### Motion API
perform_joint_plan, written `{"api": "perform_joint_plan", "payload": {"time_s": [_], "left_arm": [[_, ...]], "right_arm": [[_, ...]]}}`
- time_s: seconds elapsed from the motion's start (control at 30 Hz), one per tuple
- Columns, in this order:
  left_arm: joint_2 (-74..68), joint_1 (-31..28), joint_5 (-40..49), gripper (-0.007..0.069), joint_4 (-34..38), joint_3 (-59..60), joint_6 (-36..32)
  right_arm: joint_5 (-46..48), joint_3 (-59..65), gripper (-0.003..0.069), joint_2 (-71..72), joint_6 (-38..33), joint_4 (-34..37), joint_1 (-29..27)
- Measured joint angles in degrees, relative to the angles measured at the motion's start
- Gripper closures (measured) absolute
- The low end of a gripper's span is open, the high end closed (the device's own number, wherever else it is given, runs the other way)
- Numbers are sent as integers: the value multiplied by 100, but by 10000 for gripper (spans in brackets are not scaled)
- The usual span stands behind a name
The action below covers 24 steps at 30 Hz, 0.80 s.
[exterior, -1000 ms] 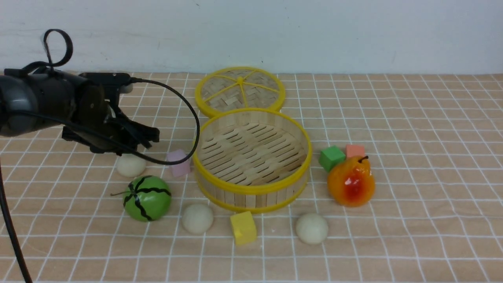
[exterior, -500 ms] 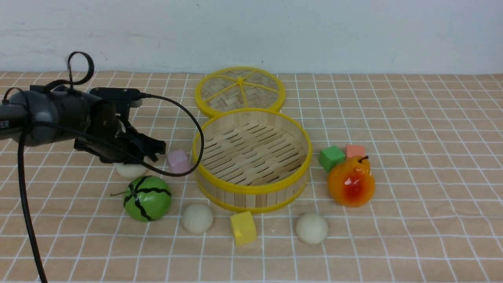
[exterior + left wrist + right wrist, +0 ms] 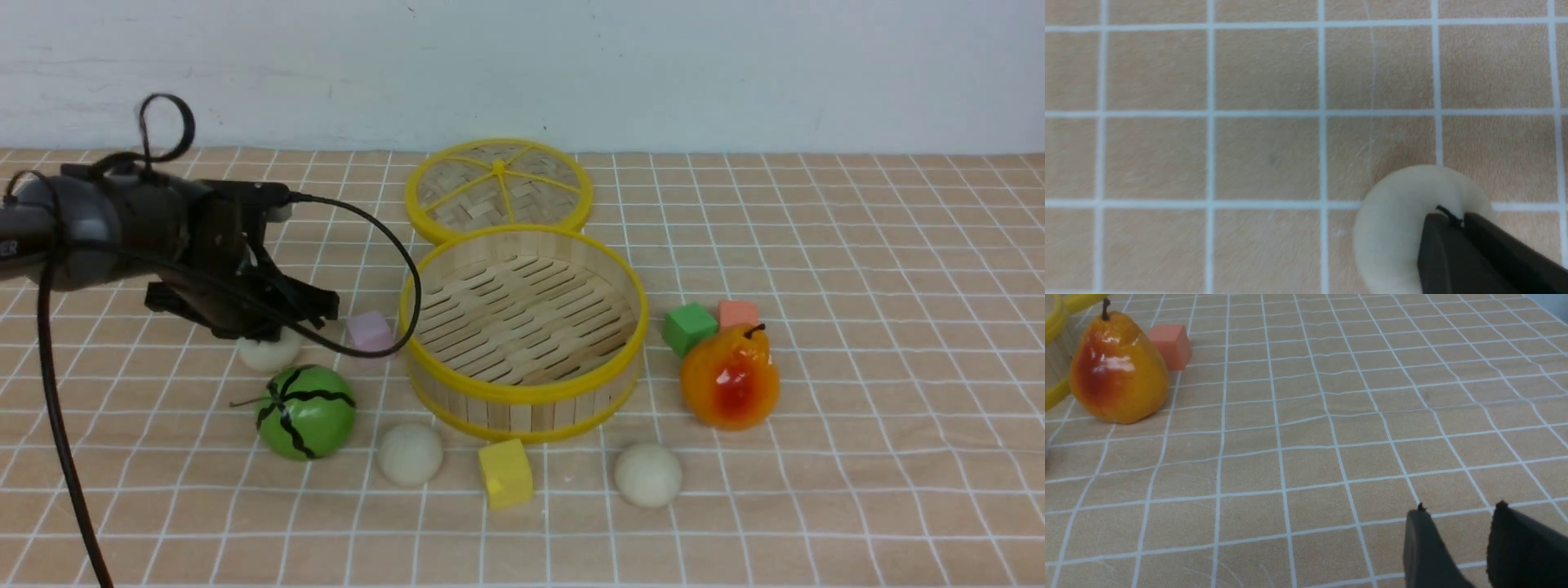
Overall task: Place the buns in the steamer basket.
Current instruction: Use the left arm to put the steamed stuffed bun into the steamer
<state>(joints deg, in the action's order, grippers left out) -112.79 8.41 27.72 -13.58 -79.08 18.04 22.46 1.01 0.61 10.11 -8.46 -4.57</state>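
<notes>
Where the far-left bun [image 3: 268, 353] sat behind the melon [image 3: 306, 412], my left gripper [image 3: 1447, 218] had its fingertips together right over it, holding nothing; contact I couldn't tell; the steamer basket [image 3: 522, 327] stood empty beyond the purple block [image 3: 371, 335].

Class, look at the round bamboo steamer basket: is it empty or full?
Empty. The steamer basket shows its bare slatted floor, and the three buns are all outside it.
</notes>
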Motion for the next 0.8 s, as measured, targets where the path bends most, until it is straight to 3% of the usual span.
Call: {"api": "perform_joint_plan", "payload": {"time_s": [0.27,0.43,0.6,0.8], "left_arm": [[967,79,533,634,220,-248,-60],[1268,597,542,634,855,-266,-520],[1069,1425,22,634,1262,-266,-710],[479,1748,-574,627,1305,-266,-699]], "right_arm": [[0,0,418,0,0,0,0],[0,0,418,0,0,0,0],[0,0,418,0,0,0,0],[0,0,418,0,0,0,0]]}}
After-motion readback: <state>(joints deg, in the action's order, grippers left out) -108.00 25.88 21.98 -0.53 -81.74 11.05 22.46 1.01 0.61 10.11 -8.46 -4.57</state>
